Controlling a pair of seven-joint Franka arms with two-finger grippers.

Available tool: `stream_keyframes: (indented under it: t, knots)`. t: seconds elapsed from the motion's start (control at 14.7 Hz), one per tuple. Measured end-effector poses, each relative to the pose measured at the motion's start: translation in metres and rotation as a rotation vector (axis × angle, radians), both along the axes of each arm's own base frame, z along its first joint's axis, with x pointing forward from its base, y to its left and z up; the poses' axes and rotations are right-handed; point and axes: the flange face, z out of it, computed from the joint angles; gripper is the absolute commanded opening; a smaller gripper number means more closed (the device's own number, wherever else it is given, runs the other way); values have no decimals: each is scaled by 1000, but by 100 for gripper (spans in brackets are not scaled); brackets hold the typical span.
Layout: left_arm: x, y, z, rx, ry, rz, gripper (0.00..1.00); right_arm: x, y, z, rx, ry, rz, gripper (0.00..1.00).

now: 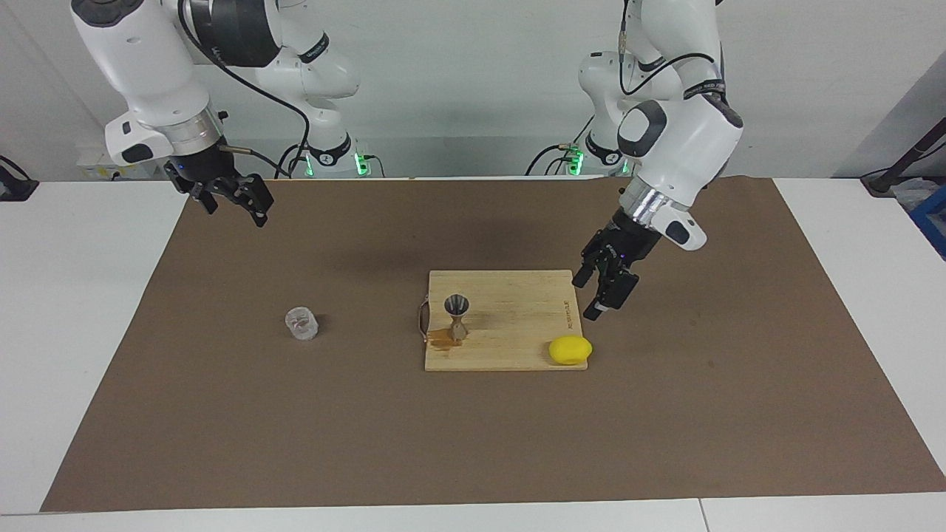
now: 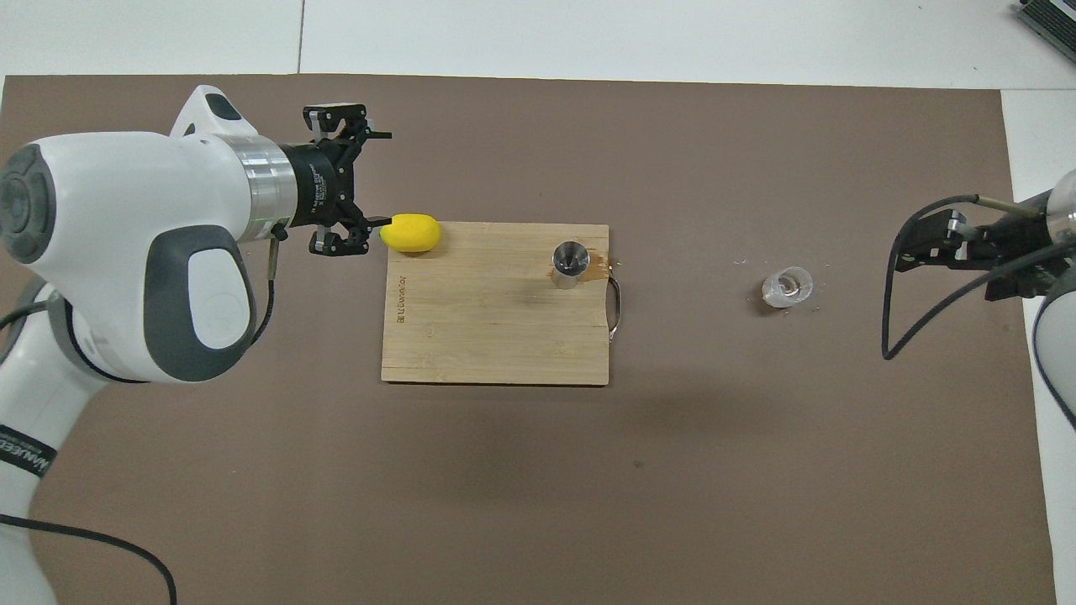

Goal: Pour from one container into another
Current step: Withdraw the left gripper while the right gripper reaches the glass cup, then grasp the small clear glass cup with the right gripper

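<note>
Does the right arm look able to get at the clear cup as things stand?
Probably yes: the clear ribbed cup stands alone on the brown mat, and the right hand is empty, raised toward that end.

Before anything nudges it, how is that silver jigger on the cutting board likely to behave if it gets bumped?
The jigger stands upright on a small base with a narrow waist, so it probably tips easily. Being metal, it should be stiff and unlikely to break. A brown puddle lies at its foot on the cutting board, so it may slide when pushed.
</note>
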Motion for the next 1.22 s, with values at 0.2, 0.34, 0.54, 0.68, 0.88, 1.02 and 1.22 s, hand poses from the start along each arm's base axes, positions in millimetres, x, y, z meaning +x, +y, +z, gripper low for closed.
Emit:
stream_keyframes:
  t: [0.2,0.34,0.54,0.68,0.88,1.02,1.22]
  knots:
    - [1,58,16,211,-3,-161,100,6,1,-26,26,-6,-189,95]
    - [-2,91,22,292,-17,-311,100,11,-6,-49,76,-20,-356,95]
    - [-4,126,20,419,-48,-568,100,13,-24,-87,151,15,-542,95]
    - [-8,144,17,514,-62,-801,100,20,-35,-113,213,56,-638,95]
    - [-25,165,26,586,-65,-1127,100,33,-53,-155,301,112,-762,95]
    - [-40,179,40,601,-54,-1273,100,37,-65,-181,348,130,-829,94]
    - [-58,173,75,605,2,-1373,100,34,-80,-218,430,152,-976,92]
